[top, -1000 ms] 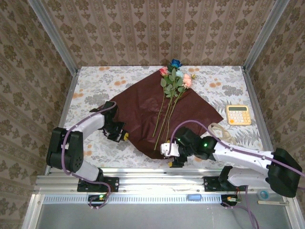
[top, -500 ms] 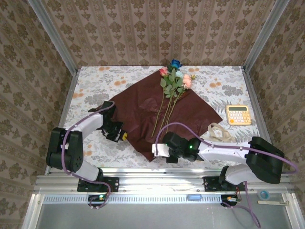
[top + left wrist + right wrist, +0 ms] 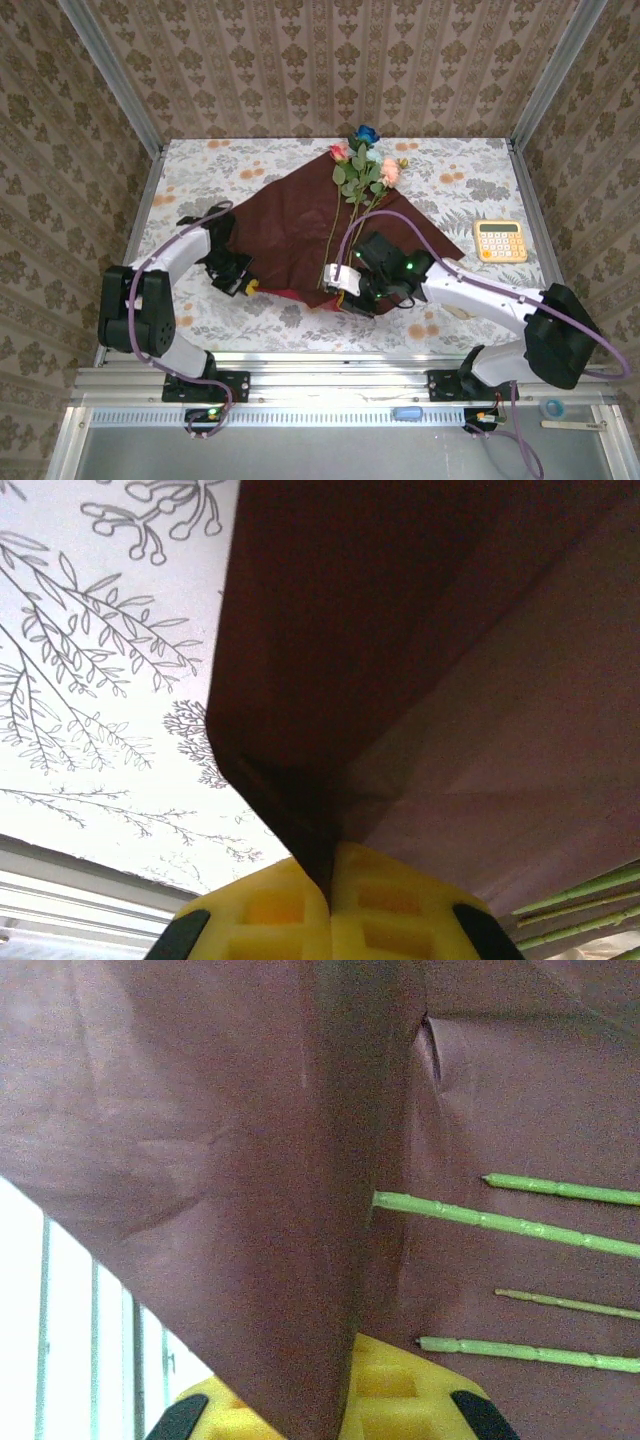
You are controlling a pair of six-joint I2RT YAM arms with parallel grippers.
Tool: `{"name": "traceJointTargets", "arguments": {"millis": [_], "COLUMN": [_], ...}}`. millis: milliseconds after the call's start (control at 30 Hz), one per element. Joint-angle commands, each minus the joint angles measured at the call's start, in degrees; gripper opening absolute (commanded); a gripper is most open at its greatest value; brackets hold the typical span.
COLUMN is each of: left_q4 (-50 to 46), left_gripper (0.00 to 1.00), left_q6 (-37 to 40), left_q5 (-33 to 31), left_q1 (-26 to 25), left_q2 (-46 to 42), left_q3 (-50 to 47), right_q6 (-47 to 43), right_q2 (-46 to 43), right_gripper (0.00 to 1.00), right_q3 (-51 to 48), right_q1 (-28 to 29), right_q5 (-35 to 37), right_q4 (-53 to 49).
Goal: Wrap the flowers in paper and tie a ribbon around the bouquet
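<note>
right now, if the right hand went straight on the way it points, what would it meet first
The paper: the right hand is shut on its edge, and the raised fold stands directly ahead. The flowers lie off to one side, probably out of line.

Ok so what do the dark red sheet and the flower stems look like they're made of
The sheet looks like thin matte paper, or possibly a nonwoven wrap. It shows soft creases, stands up in a fold and has no gloss. The stems look like molded plastic: an even bright green with a slight sheen and small bumps along them. Neither is certain from looks alone.
</note>
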Motion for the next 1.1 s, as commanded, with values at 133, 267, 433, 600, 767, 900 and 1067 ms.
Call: {"name": "traceJointTargets", "arguments": {"millis": [133,267,433,600,767,900,1067], "left_q4": [-6.8,-6.4,-4.6,2.2,15.0,22.0,24.6], "left_gripper": [0.15,0.20,0.32,0.50,0.64,0.63,0.50], "left_q6": [11.3,14.0,13.4,5.7,-4.5,-8.7,-8.3], "left_q5": [-10.9,-12.3,-11.8,-8.6,-5.4,-4.2,-4.0], "left_q1": [1.7,2.8,2.9,3.4,4.6,4.7,4.8], "left_q2": [4.6,6.0,6.5,0.1,-7.0,-7.0,-3.2], "left_q3": [5.0,5.8,6.2,-0.3,-9.2,-11.1,-11.3], "right_q6": [0.4,0.9,4.4,7.0,7.9,8.0,7.9], "right_q2": [7.1,7.4,7.8,11.1,11.6,11.5,11.9], "right_gripper": [0.00,0.00,0.00,0.00,0.00,0.00,0.00], "right_q3": [6.1,6.7,7.4,10.0,9.9,9.8,9.9], "right_q1": [-2.4,-3.1,-4.0,-4.3,-4.2,-4.3,-4.3], "right_q5": [-6.9,-7.3,-8.8,-10.0,-9.7,-10.4,-10.6], "right_q4": [-11.8,-13.1,-12.6,-13.8,-13.8,-13.7,-14.0]}}
